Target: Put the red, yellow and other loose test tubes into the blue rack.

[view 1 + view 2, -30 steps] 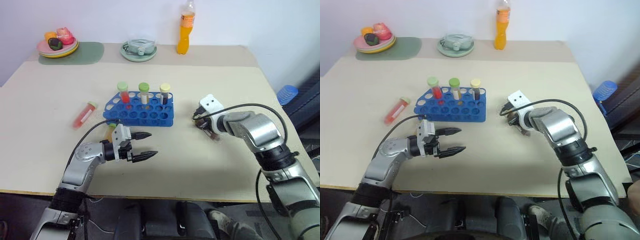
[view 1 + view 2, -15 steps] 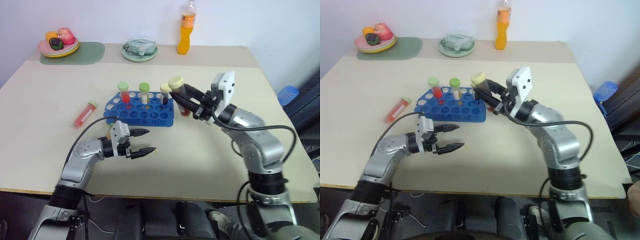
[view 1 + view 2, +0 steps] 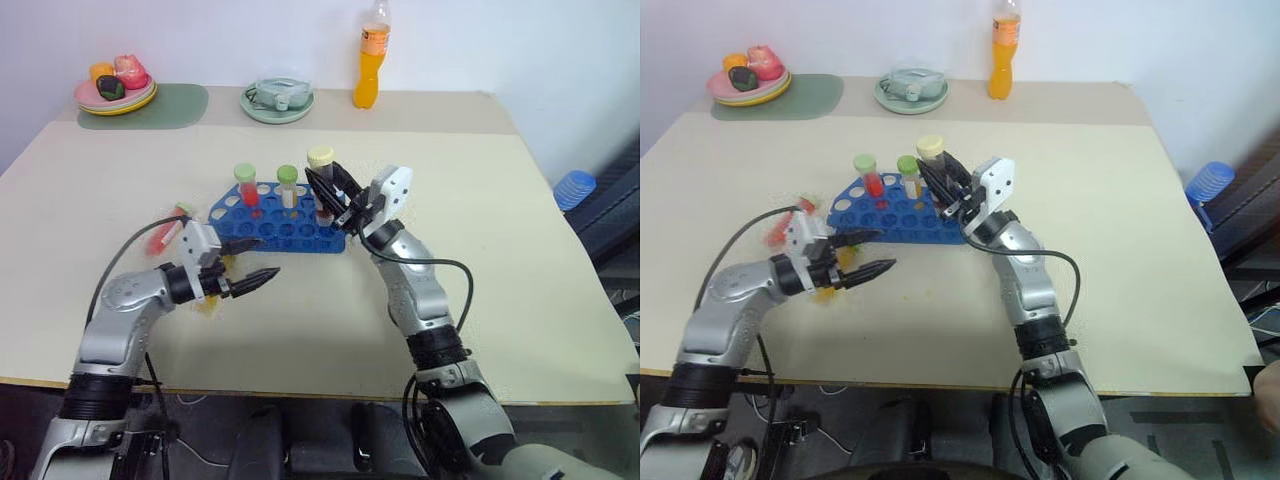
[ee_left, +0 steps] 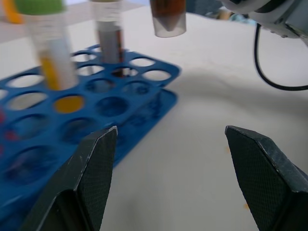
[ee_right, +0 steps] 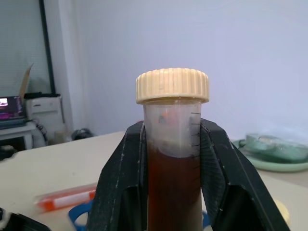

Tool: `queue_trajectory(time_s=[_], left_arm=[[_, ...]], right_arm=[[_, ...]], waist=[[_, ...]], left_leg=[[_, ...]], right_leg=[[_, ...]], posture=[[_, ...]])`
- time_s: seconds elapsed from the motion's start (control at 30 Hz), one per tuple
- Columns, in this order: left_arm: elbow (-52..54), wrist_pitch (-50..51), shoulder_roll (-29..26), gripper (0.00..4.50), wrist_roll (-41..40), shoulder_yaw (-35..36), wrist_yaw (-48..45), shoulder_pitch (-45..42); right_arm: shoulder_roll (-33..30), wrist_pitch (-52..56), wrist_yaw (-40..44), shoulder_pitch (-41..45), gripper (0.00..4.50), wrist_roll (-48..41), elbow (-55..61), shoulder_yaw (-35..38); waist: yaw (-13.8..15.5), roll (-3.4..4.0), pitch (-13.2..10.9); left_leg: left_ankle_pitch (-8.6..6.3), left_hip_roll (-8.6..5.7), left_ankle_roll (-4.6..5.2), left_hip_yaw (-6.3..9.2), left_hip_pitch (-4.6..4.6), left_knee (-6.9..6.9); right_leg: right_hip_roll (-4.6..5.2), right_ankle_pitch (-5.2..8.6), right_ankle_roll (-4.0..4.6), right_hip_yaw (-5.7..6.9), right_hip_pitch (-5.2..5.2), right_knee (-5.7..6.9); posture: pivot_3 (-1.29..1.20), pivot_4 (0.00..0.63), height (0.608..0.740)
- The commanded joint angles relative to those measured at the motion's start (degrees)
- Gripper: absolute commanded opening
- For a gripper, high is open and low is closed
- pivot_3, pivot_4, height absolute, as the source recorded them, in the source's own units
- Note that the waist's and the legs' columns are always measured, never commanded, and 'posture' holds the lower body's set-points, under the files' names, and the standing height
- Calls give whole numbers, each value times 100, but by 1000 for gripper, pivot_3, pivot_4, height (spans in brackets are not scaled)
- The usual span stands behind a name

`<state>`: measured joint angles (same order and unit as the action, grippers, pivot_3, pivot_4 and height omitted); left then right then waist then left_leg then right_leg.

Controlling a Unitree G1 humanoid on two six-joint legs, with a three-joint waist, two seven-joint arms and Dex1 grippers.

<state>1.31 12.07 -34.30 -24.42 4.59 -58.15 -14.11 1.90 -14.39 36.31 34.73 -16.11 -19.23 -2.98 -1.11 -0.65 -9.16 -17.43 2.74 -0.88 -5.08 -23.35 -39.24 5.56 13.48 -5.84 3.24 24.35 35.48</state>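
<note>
A loose red tube [image 3: 166, 229] lies on its side on the table [image 3: 520, 250], just left of the blue rack [image 3: 275, 226], with the left gripper [image 3: 243, 278], fingers spread and empty, hovering close beside it and nearer to it than the other arm. In the rack stand three capped tubes, red [image 3: 247, 184], yellow [image 3: 288, 185] and dark [image 3: 325, 205]. Above the rack's right end the right gripper [image 3: 332, 195] is clamped on a cream-capped brown tube [image 3: 325, 180], held roughly upright, its bottom clear of the holes. The open holes lie directly below it, so seating it looks like a straight lowering.
</note>
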Motion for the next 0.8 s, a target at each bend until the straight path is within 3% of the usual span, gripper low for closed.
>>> queue_trajectory(time_s=[0.03,0.5,0.8], left_arm=[[335,70,-148,3690,-166,343,111,61],[777,256,-422,3690,-375,813,258,496],[656,94,-389,3690,-324,815,199,530]], right_arm=[[114,-571,95,217,819,58,-423,28],[218,-1378,306,499,819,26,-1961,216],[91,-1645,365,519,819,-24,-2287,469]], waist=[[0,1,0],[-17,7,-4],[-14,7,-4]], left_leg=[[0,0,0,-1,0,0],[4,2,-8,0,2,1],[4,2,-9,-2,3,1]], right_leg=[[0,0,0,0,0,0],[0,0,1,0,0,13],[0,0,1,-1,0,15]], posture=[[0,150,740],[0,150,740],[0,150,740]])
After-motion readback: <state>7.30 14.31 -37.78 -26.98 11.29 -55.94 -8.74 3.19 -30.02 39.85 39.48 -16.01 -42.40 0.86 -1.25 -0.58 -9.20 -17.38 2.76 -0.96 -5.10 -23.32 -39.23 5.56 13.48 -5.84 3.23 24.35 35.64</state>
